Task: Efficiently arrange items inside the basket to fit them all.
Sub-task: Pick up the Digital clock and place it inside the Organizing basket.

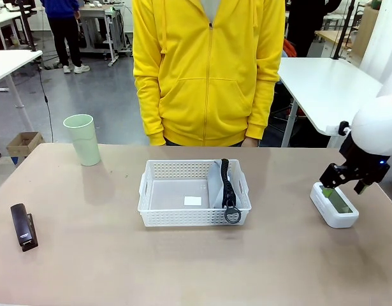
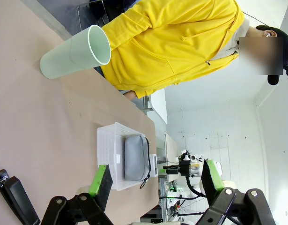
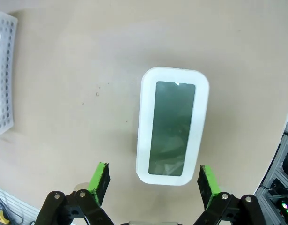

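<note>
Right gripper (image 3: 153, 178) above the pale worktop (image 3: 78, 70), jaws spread wide. A white boxy device (image 3: 173, 125) lies flat, dark screen upward, close to one worktop edge. Its near end sits between the two green pads (image 3: 99, 182), one to each side. The basket (image 3: 2, 75), with its perforated white wall, stands well apart from the device.

The white lattice basket (image 1: 183, 217) stands in the middle of the counter, its left part bare except for a small white label (image 1: 193, 201) on the floor. The grey pencil pouch (image 1: 217, 185) stands on its long edge inside, against the right wall, with the black zipper strip on top and the ring hanging over the near rim. The white boxy device (image 1: 334, 205) lies near the right edge, screen upward. The black stapler (image 1: 23, 227) lies closed near the left edge. The pale green cup (image 1: 81, 139) stands upright near the far-left corner.
</note>
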`<state>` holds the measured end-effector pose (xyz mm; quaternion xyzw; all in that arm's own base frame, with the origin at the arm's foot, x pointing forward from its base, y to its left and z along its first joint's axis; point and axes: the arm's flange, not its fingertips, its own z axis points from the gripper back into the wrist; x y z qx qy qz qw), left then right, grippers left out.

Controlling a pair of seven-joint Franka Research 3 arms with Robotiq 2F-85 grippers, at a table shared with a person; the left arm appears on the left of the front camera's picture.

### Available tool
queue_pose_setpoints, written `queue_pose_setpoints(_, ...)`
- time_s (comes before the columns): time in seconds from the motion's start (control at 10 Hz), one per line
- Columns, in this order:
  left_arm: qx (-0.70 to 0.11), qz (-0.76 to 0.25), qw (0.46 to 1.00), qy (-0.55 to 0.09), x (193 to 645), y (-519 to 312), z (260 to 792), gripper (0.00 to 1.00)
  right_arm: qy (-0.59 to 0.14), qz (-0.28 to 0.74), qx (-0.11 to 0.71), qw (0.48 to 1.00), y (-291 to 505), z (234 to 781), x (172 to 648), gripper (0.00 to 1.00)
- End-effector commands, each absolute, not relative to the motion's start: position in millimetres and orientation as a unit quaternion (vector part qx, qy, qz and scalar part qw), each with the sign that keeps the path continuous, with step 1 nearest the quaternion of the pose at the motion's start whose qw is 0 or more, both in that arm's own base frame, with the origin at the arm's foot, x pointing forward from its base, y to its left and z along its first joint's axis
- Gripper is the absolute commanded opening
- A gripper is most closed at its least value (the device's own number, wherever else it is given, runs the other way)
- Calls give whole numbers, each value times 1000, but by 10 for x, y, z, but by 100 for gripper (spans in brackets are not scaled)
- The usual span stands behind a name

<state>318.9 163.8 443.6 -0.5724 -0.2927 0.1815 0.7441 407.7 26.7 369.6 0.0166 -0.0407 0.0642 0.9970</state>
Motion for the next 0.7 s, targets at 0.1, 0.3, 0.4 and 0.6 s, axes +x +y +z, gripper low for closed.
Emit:
queue_pose_setpoints(0.1,-574,172,745,-295,3164,1642,4430,100,-20,77,17,997,367,3502,4239,100)
queue_pose_setpoints(0.3,-574,172,745,-295,3164,1642,4430,100,-2,71,14,997,365,3334,4280,100)
queue_pose_setpoints(0.4,-574,172,745,-295,3164,1642,4430,100,3,61,3,998,343,3271,4295,100)
queue_pose_setpoints(0.6,-574,172,745,-295,3164,1642,4430,100,-9,50,-9,999,289,3296,4283,100)
